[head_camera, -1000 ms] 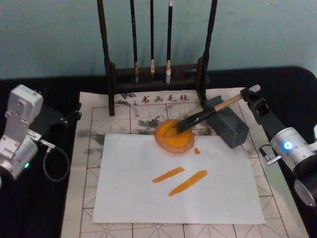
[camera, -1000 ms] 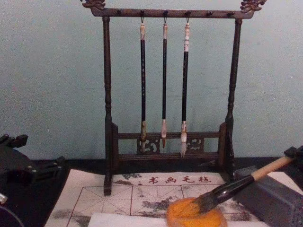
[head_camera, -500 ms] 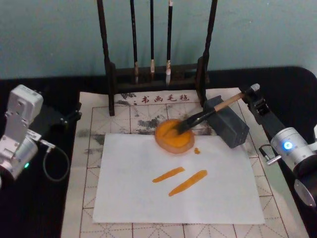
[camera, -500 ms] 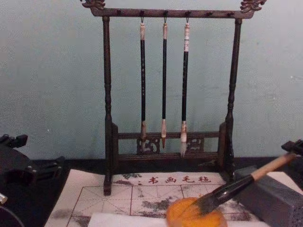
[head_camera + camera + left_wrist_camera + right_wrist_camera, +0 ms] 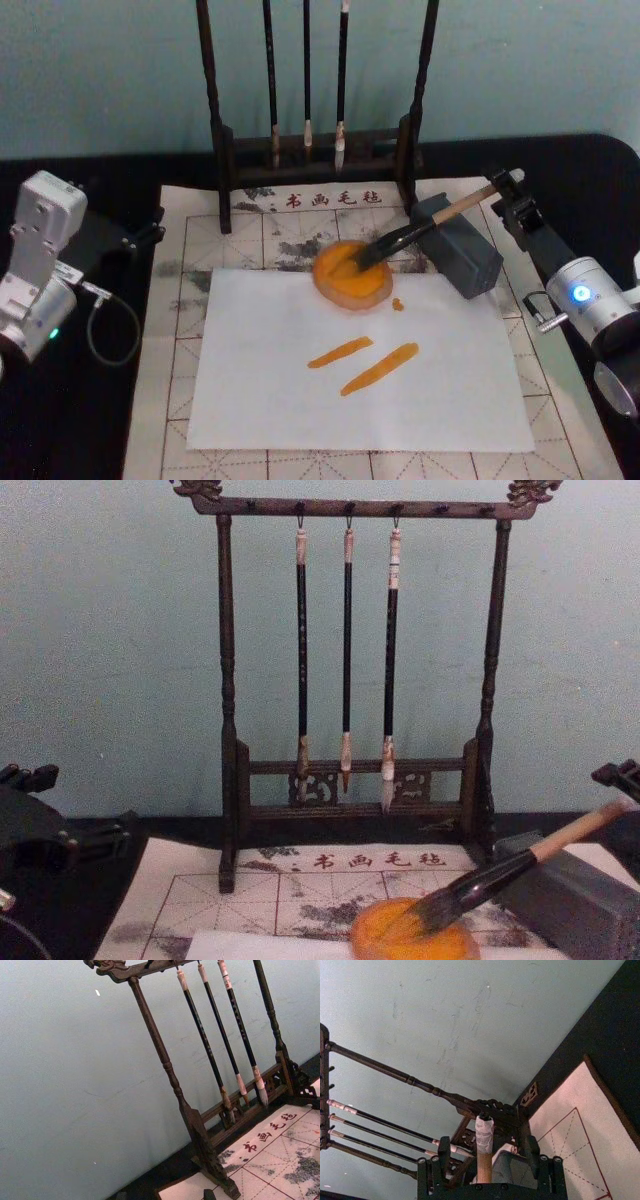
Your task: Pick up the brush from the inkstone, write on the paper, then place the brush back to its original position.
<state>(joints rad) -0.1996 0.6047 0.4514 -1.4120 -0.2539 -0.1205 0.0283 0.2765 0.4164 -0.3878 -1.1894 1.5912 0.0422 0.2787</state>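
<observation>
The brush lies slanted, its tan handle resting on the inkstone, a dark grey block, and its dark tuft in a round orange ink dish. My right gripper is open at the handle's taped end. In the right wrist view the brush sits between the spread fingers with a gap on each side. The chest view shows the brush below the right gripper. The white paper carries two orange strokes. My left gripper is parked at the far left.
A dark wooden rack with three thin hanging brushes stands behind the dish. The paper lies on a beige felt mat with red grid lines. A cable loop lies by the left arm. A small orange blot marks the paper.
The right gripper has opened at the handle's end. The brush stays resting on the grey block with its tuft in the dish. The left arm has not moved.
</observation>
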